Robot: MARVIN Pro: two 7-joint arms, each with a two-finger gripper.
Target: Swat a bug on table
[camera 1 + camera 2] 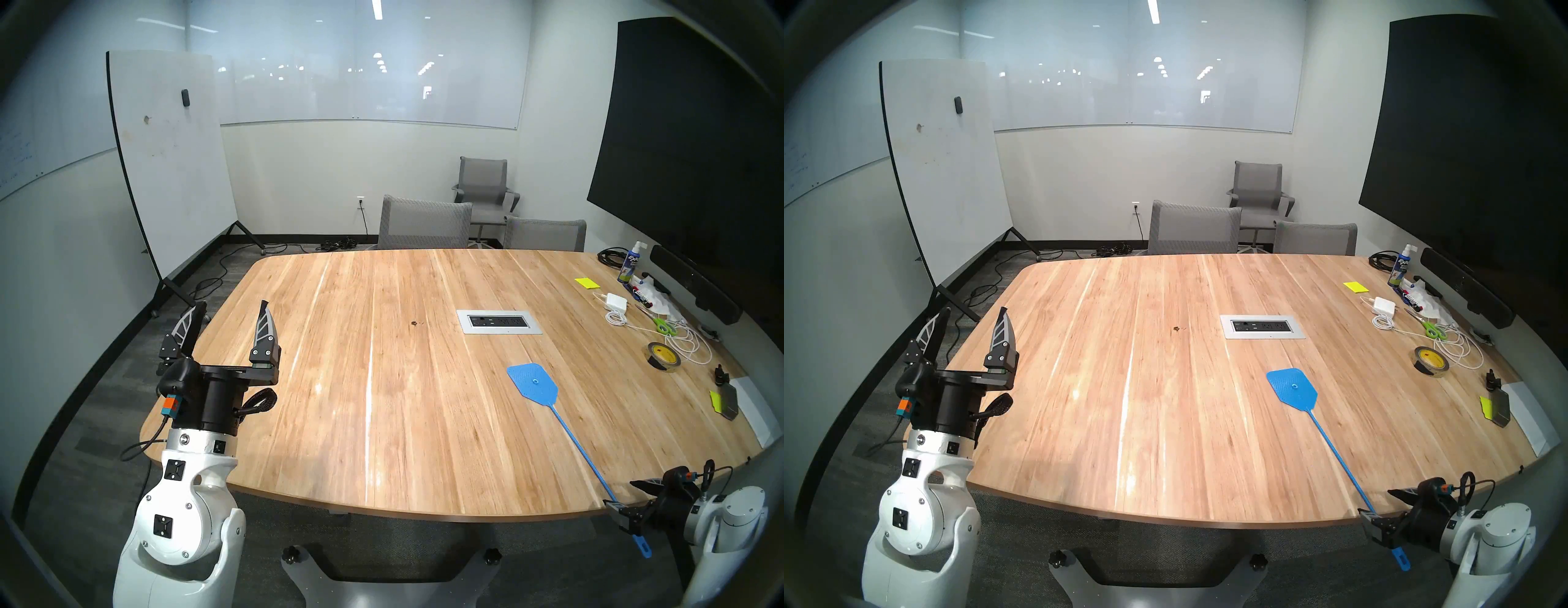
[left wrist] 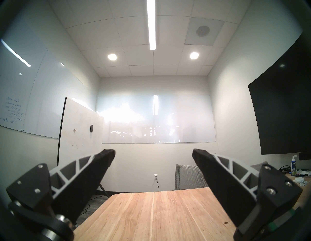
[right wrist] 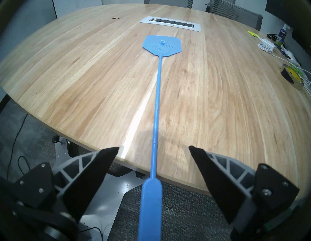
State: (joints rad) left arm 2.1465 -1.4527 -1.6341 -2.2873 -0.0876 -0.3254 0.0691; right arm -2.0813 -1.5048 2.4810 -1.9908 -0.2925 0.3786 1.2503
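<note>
On the table (image 1: 382, 424), just left of the outlet panel (image 1: 499, 321), your bug (image 1: 413, 324) lay far from the blue fly swatter (image 3: 155, 107). Your right gripper (image 3: 154, 149) was spread open around its handle; the left gripper (image 2: 154, 151) gaped empty.

- The bug (image 1: 414, 324) is too small to make out: only dark crumbs on the table (image 1: 382, 403) (no legs or body shape can be told).
- The swatter (image 3: 155, 117) has its handle end cut off by the right wrist view's bottom edge.
- In the left wrist view, the right-hand finger (image 2: 235, 193) covers the table just beside the crumbs.
- The wall whiteboard's handwriting (image 2: 14, 111) is too blurred to read.
</note>
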